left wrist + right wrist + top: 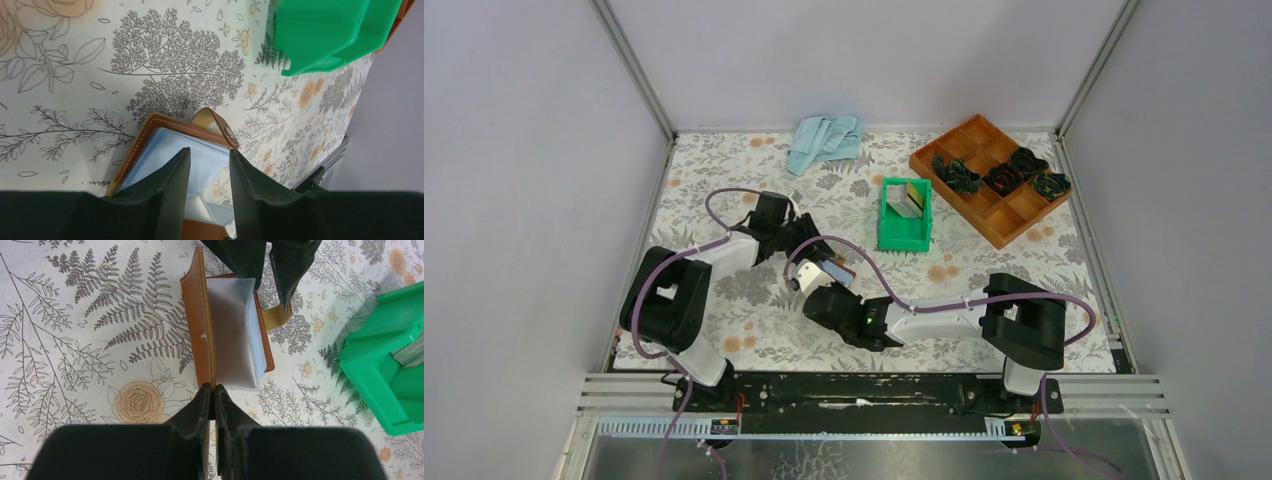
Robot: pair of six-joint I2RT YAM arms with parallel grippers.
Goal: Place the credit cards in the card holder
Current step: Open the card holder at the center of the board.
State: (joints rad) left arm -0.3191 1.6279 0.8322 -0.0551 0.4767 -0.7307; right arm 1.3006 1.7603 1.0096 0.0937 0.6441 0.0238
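- The card holder (197,325) is showing as a small brown leather wallet with pale stitching along its edges, and it is lying open on the floral counter (75,315).
- A stack of clear sleeves (232,335) is sitting inside it, looking frosted white to light blue. I cannot tell whether any sleeve is holding a card.
- One cover is standing up on edge, close to upright. The other cover is lying flat under the sleeves.
- The snap tab (220,125), tan with a metal stud, is curling off the side of the flat cover.
- In the top view the holder is sitting left of centre on the counter, between the two arms' fingers, and near and left of the green bin (904,238).
- The right fingers (197,415) are pressing almost together, pinching the end of the upright cover closest to the right arm between their tips.
- The left fingers (172,190) are spread and hanging over the opposite end of the holder. The sleeves and the edge of the flat cover are showing in the gap between them, but I cannot tell whether either finger is touching.
- The credit cards (911,198), gold-tan and grey, are standing in the green bin, well apart from the holder and from both arms' fingers.
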